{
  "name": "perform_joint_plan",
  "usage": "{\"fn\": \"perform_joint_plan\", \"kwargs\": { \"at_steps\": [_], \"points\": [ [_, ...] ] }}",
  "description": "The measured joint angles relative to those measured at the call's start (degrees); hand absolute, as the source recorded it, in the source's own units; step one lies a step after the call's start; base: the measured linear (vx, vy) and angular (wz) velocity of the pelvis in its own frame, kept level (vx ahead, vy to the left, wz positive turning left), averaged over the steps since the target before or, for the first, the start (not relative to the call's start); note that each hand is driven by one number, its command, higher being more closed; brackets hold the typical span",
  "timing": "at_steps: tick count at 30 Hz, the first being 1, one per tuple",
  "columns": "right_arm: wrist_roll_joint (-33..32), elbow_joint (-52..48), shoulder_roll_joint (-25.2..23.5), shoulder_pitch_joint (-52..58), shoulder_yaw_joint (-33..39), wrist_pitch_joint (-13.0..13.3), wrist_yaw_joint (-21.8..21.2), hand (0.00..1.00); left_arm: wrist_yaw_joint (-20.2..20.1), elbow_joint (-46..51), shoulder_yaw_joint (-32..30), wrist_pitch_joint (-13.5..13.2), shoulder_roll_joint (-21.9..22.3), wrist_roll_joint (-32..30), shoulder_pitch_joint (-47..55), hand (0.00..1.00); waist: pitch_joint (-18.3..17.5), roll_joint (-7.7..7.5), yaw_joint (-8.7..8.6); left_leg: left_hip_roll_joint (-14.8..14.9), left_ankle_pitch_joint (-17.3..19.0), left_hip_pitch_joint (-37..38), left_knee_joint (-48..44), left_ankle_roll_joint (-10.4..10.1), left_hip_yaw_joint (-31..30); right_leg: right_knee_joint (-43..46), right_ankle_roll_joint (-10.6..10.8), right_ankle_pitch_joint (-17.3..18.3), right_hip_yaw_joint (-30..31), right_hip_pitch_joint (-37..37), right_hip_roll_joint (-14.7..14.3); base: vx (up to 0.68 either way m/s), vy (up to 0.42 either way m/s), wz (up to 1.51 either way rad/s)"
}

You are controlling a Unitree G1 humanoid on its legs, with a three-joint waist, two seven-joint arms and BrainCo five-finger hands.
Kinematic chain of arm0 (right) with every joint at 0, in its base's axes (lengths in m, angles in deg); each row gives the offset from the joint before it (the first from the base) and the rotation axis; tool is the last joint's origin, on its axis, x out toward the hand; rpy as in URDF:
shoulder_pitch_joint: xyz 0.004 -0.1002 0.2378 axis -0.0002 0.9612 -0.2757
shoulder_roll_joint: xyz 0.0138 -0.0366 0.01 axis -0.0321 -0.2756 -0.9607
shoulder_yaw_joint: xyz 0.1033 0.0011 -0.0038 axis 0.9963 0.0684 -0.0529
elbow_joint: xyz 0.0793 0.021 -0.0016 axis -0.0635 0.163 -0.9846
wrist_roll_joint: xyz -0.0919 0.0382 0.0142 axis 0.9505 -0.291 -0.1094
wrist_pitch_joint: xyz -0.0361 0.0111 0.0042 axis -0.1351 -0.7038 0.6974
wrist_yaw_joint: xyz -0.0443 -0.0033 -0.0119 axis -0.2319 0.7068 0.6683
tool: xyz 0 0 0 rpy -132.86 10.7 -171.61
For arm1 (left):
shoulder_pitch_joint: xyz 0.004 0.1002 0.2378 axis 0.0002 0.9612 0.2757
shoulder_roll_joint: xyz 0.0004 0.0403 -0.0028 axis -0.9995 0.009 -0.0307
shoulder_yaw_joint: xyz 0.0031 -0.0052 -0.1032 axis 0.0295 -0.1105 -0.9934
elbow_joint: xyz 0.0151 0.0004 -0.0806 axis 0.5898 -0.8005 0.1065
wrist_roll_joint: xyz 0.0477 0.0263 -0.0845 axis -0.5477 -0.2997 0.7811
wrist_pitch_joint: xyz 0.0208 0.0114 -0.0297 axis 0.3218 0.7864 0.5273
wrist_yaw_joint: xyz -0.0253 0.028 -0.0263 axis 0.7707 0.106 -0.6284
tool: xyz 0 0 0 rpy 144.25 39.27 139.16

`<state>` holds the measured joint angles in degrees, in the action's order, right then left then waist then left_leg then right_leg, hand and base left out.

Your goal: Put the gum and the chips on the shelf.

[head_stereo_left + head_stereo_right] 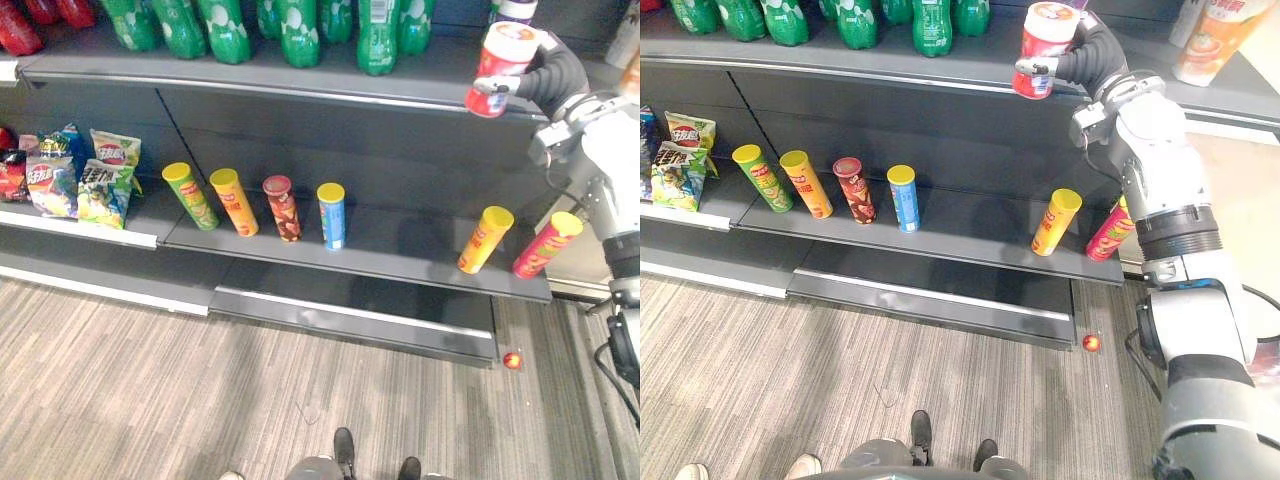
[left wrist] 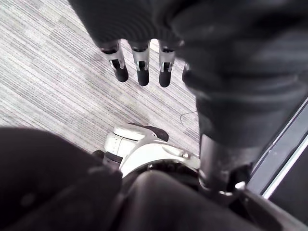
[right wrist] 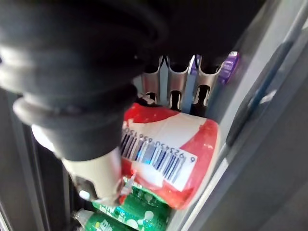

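Gum jar (image 1: 1043, 48), red and white with a white lid, is up at the front edge of the top shelf (image 1: 300, 85), clamped in the right hand (image 1: 1077, 64). The right arm reaches high and forward, and the fingers (image 3: 175, 89) are curled round the far side of the jar, with the thumb on the near side. The jar leans a little. I cannot tell if its base rests on the shelf board or hangs just before it.

The left hand (image 2: 139, 67) hangs low over the grey floor, fingers straight and holding nothing.

Behind the jar a white cap (image 3: 231, 65) shows, with the top of a purple body. Green bottles (image 1: 300, 30) stand in a row on the top shelf, to the left of the jar. On the middle shelf (image 1: 400, 240) below stand six chip tubes (image 1: 331, 214), all upright. Snack bags (image 1: 80, 175) lie at the far left. A small red ball (image 1: 513, 360) lies on the floor.
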<state>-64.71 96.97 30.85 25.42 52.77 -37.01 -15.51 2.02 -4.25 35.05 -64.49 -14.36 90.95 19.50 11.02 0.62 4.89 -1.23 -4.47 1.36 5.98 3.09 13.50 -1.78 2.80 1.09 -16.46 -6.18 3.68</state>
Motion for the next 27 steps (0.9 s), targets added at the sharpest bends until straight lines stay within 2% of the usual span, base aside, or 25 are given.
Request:
{"fn": "perform_joint_plan", "kwargs": {
  "at_steps": [5, 15, 20, 27],
  "points": [
    [-0.49, 3.08, 0.76, -1.41, 0.01, 0.22, 3.17, 1.0, 0.06, -0.01, 0.4, 0.04, -0.16, 0.21, -0.04, 0.0, 0.01, -0.01, 0.09, 0.81, -0.2, -0.08, 0.01, -0.75, -0.42, 0.39, -0.6, 0.37, -0.32, 0.03, -0.8, -0.04, -0.032, 0.03],
    [0.44, 10.72, 0.58, -2.26, 0.0, 0.43, 5.8, 1.0, -0.02, -0.13, 1.68, -0.07, -0.7, 0.13, -0.47, 0.0, 0.02, -0.04, 0.45, 1.54, -0.67, -0.25, 0.02, -1.32, -0.34, 0.12, -0.81, 0.5, -0.23, 0.16, -1.46, 0.0, 0.001, 0.0],
    [2.57, 14.91, 0.55, -2.67, 0.01, 2.54, 7.88, 1.0, -0.03, -0.14, 2.09, -0.15, -0.85, 0.11, -0.57, 0.0, 0.02, -0.03, 0.58, 1.66, -0.88, -0.25, 0.01, -1.28, -0.8, 0.08, -0.85, 0.48, -0.5, 0.02, -1.65, 0.04, 0.005, 0.03],
    [4.71, 18.12, 0.53, -4.35, 0.06, 3.35, 8.16, 1.0, -0.03, -0.14, 2.66, -1.2, -0.96, -0.07, -0.6, 0.0, 0.02, -0.02, 0.72, 1.81, -1.38, -0.43, 0.01, -1.53, -1.88, 0.1, -1.01, 0.6, -1.77, -0.2, -1.86, 0.03, 0.002, 0.07]
  ]
}}
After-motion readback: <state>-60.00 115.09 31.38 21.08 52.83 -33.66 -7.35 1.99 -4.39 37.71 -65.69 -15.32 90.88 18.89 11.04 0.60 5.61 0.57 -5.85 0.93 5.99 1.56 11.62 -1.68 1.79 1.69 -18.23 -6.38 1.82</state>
